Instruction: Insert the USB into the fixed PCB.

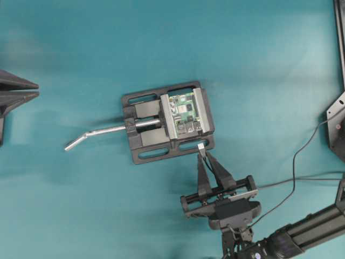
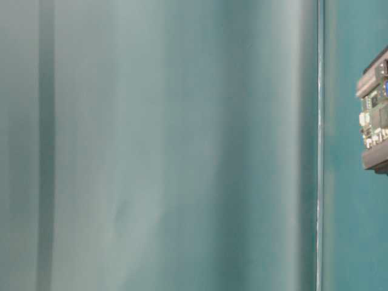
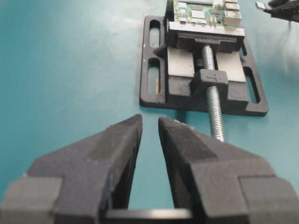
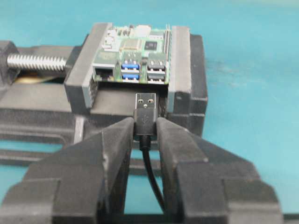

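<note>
At the far left of the overhead view, the black tapered tips of the left gripper sit at the edge of a teal table; its wrist camera shows the two dark foam-faced fingers standing apart with bare teal surface in the gap and nothing between them, well apart from the vise. Next comes the bent silver metal vise handle, lying on the table and running into the threaded silver screw of the black cast vise. Clamped between the vise's two grey jaw plates sits the fixed PCB, a small green square circuit board with silver metal ports and dark chips; seen from the right wrist, its stacked blue-tongued ports face the incoming plug. Just beside the vise's near edge, the USB, a tiny silver plug on a short black body with a thin black cable trailing back, is pinched by its black body between the fingers of the right gripper. The plug's tip points at the board's port row, close to it but not inserted.
</note>
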You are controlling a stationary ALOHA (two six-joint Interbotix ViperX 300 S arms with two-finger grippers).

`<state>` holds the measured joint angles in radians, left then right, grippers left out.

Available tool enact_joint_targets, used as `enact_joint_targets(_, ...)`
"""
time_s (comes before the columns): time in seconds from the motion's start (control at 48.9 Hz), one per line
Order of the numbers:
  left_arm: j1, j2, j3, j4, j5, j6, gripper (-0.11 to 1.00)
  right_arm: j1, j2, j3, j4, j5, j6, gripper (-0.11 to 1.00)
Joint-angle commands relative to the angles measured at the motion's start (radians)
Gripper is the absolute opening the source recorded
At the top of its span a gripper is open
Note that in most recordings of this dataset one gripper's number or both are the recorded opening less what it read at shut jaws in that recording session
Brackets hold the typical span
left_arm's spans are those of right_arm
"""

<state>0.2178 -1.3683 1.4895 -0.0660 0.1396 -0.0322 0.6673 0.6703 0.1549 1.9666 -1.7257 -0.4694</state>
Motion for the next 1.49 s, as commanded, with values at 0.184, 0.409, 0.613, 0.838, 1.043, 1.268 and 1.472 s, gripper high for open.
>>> enact_joint_targets(0.184, 0.003, 0.008, -0.026, 0.003, -0.006, -0.002, 0.28, -0.014, -0.025, -0.018, -0.011, -0.009, 0.002, 0.21)
enact_joint_targets(0.409, 0.003, 0.008, -0.026, 0.003, -0.006, -0.002, 0.28, -0.020, -0.029, -0.018, -0.015, -0.012, 0.002, 0.21)
enact_joint_targets(0.613, 0.003, 0.008, -0.028, 0.003, -0.006, -0.002, 0.28, -0.025, -0.031, -0.020, -0.017, -0.012, 0.002, 0.21)
enact_joint_targets(0.838, 0.005, 0.008, -0.028, 0.003, -0.006, -0.002, 0.28, -0.026, -0.037, -0.020, -0.017, -0.026, 0.002, 0.21)
enact_joint_targets(1.043, 0.005, 0.008, -0.028, 0.003, -0.006, -0.002, 0.28, -0.032, -0.038, -0.018, -0.018, -0.026, 0.002, 0.21)
enact_joint_targets(1.268, 0.003, 0.008, -0.026, 0.003, -0.006, -0.002, 0.28, -0.037, -0.038, -0.015, -0.026, -0.023, 0.002, 0.21)
enact_joint_targets(1.472, 0.005, 0.008, -0.028, 0.003, -0.008, -0.002, 0.28, -0.043, -0.037, -0.011, -0.026, -0.023, 0.000, 0.21)
